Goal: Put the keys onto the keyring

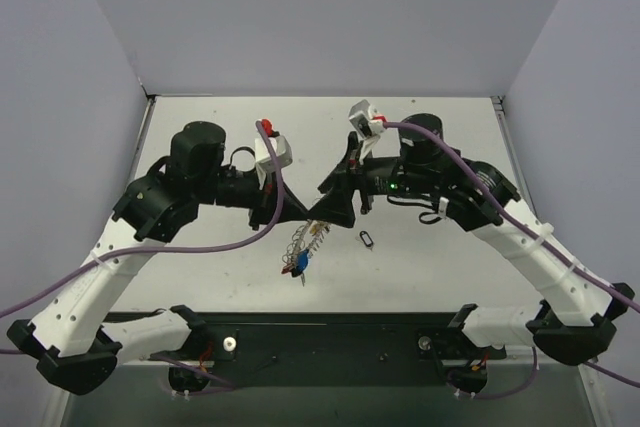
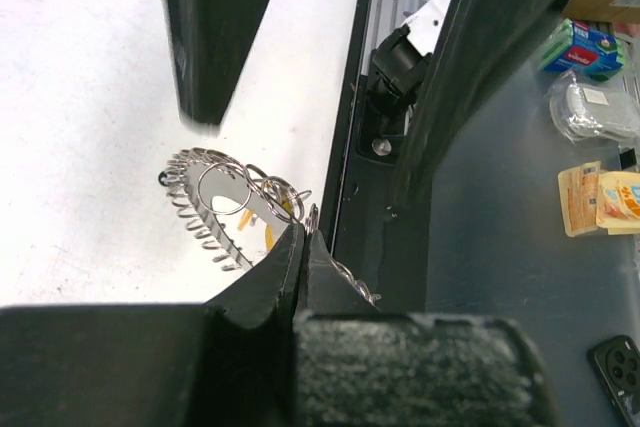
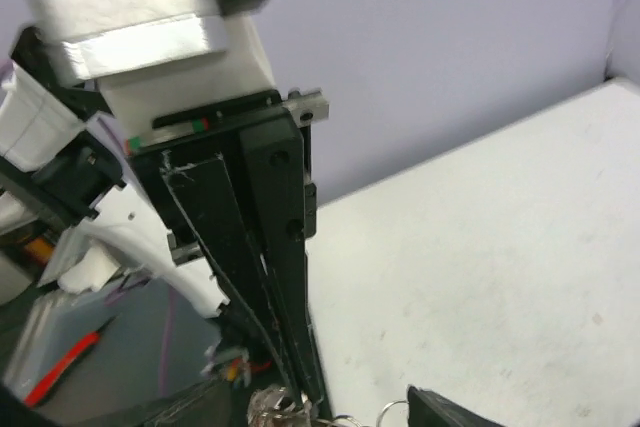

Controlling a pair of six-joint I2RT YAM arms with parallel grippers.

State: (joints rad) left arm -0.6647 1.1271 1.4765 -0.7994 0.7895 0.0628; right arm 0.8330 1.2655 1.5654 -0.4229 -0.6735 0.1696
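Keyring (image 1: 308, 240): rim pinched in the closed left end effector (image 2: 304, 234). Loose key (image 1: 366, 238) tag lies rightward, nearer the spread right end effector (image 1: 335, 204).

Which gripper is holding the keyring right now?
The left gripper: its jaws are pinched shut on the rim of the keyring; the right gripper's stand apart.

The keyring (image 2: 200, 229), a silvery ring with a ribbed, coil-like rim, hangs tilted above the table (image 1: 440, 267). Its edge is pinched between the closed left fingers (image 2: 265, 282). Smaller plain rings (image 2: 222, 185) are threaded on it. The keys (image 1: 298, 265) dangle bunched from its low end, with blue and red heads showing there and a yellow head near its centre.
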